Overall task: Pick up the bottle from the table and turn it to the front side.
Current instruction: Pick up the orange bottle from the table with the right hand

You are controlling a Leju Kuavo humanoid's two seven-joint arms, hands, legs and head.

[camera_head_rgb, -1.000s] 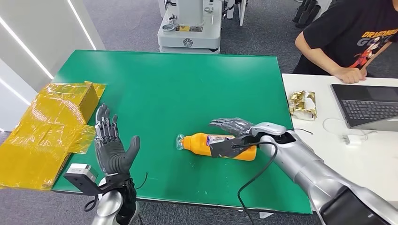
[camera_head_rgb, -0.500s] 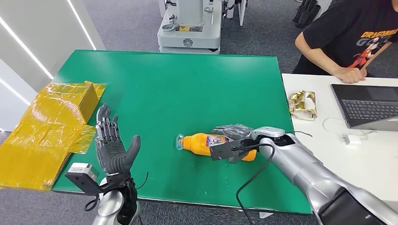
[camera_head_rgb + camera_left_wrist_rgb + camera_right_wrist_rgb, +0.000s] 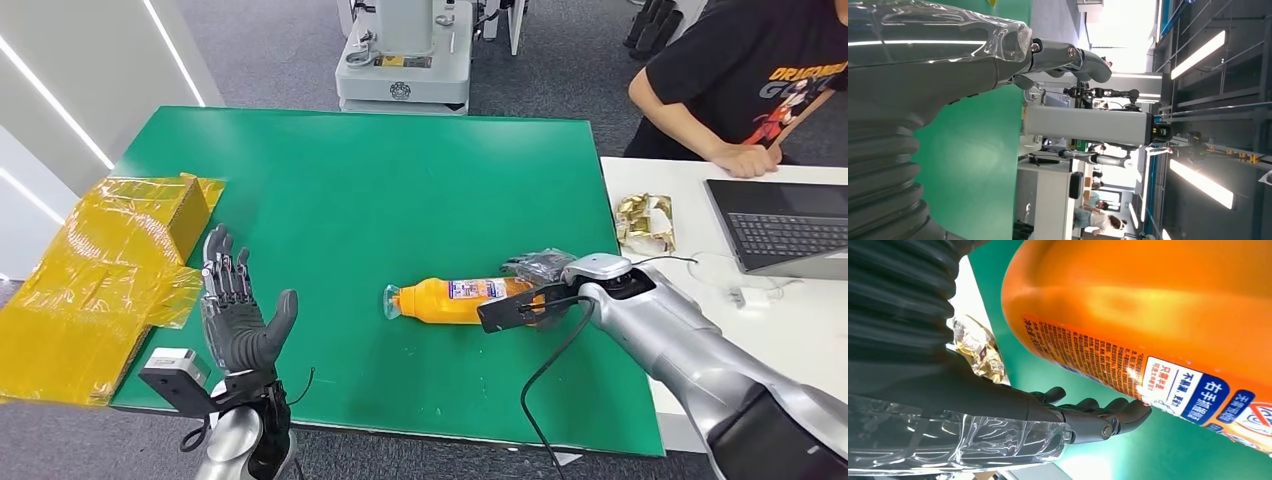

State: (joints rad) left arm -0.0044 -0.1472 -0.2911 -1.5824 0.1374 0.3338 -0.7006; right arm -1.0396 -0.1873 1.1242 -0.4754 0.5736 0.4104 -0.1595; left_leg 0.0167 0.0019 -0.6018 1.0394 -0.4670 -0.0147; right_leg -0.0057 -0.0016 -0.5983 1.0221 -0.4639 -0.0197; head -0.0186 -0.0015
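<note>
The orange plastic bottle with a clear cap and a printed label (image 3: 455, 300) lies on its side on the green table mat (image 3: 380, 190), toward four o'clock of the mat's middle, cap pointing to nine o'clock. Over the last second it has slid a little toward three o'clock, and more of its white and blue label now shows. The right hand (image 3: 540, 280) has moved with it from the bottle's middle to its base end, and its dark fingers (image 3: 1098, 412) now reach out nearly straight along the far side of the base, touching the label's edge in the right wrist view. The hand appears not to grip the bottle yet, and the bottle seems not yet lifted off the mat. I judge that the turn and the lifting are still to come.

The left hand (image 3: 237, 315) stands upright near the mat's edge at eight o'clock, fingers apart and holding nothing. Beyond it at nine o'clock sits a yellow taped cardboard box (image 3: 110, 270).
</note>
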